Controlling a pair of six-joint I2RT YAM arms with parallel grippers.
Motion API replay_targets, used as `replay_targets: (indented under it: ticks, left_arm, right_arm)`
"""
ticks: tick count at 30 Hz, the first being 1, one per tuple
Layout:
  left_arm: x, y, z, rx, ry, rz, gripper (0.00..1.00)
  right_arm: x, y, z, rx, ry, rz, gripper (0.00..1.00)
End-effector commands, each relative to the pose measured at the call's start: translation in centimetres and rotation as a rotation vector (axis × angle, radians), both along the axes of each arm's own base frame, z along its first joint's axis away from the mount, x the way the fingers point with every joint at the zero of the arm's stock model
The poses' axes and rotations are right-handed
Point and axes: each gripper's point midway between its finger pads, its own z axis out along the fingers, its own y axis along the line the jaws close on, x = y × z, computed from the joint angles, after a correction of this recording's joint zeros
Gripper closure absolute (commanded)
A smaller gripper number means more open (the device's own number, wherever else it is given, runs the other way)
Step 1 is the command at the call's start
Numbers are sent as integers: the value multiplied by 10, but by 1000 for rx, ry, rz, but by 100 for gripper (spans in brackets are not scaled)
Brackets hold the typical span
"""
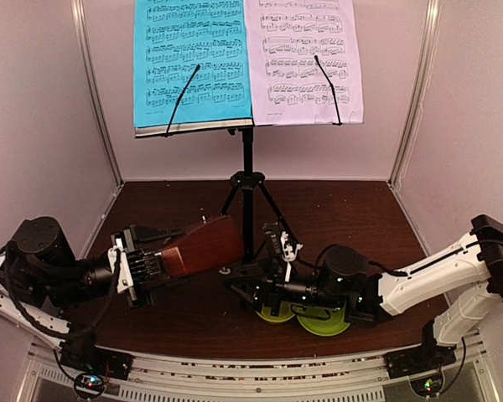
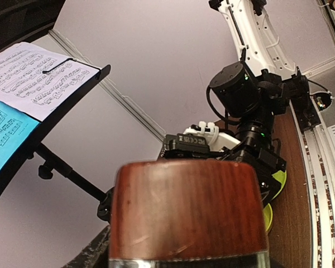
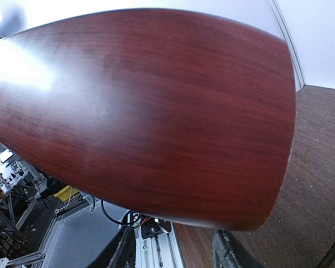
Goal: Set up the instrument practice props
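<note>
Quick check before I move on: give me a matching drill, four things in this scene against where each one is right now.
Things:
1. cyan sheet
2. lilac sheet
3. metronome
4. lime-green dishes

Places:
A. on the table under the right arm
B. left half of the music stand
C. held in the left gripper
D. right half of the music stand

Pairs: 1-B, 2-D, 3-C, 4-A

Dark brown wood-grain tabletop (image 1: 360, 209), enclosed by pale booth walls (image 1: 33, 126) on left, right and far sides. Near tabletop's near edge, right of centre: smaller lime-green dish (image 1: 277, 315) and, just beside it on right, larger lime-green dish (image 1: 325, 325) — both partly covered from above; touching or overlapping, cannot tell. Ribbed metal rail (image 1: 260, 377) runs along near edge.
</note>
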Motion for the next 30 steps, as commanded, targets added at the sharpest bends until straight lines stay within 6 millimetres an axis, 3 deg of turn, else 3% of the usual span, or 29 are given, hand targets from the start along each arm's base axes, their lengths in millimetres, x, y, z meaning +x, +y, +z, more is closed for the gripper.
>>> replay_targets:
  ticks: [1,30]
  left_arm:
    - [-2,9,69,-224,-21,-17,100]
    - [-2,1,73,-295,-5,-11,100]
  right_arm:
    - [0,0,28,55,-30,-10,52]
    - [7,-9,66,181,-3,-50,74]
